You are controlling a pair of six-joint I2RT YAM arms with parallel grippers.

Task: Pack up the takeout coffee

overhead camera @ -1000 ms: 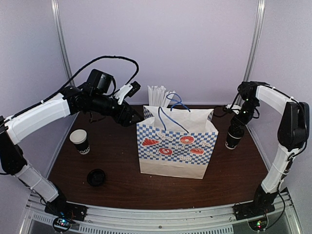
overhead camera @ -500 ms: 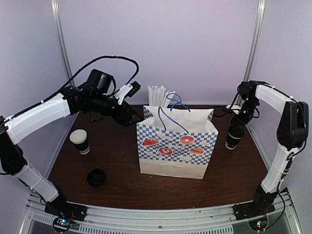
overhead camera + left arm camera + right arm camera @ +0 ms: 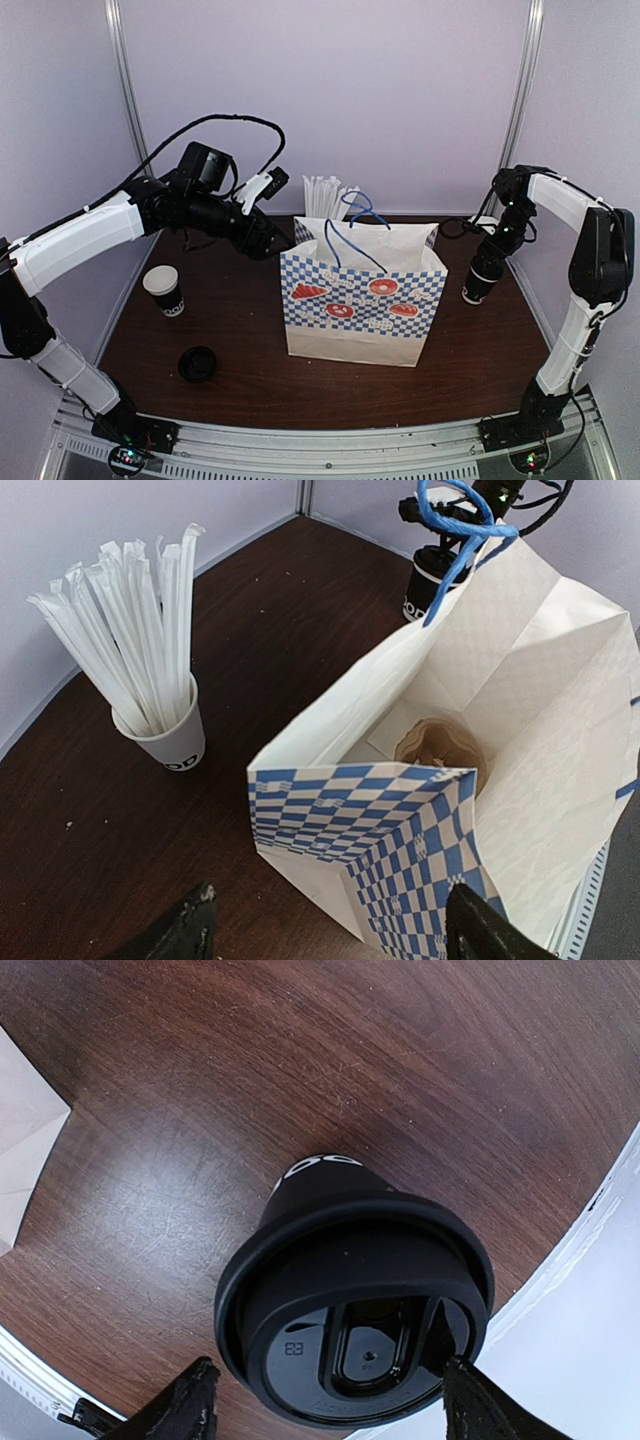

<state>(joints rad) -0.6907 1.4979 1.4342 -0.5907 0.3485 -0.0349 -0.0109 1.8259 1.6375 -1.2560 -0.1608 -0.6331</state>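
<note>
Right tool (image 3: 325,1390), released w/ jaws wide, hangs over takeout coffee (image 3: 355,1300) standing on table (image 3: 150,1110) right of bag (image 3: 365,300); grasp step pending, next needs lowering & clenching round it.

Left arm (image 3: 85,235) stretches up and across toward the middle, wrist tipped downward, left gripper (image 3: 272,241) spread wide. Over on the right, the right arm (image 3: 570,205) arches high, wrist pointing straight down, right gripper (image 3: 330,1400) parted wide too.
</note>
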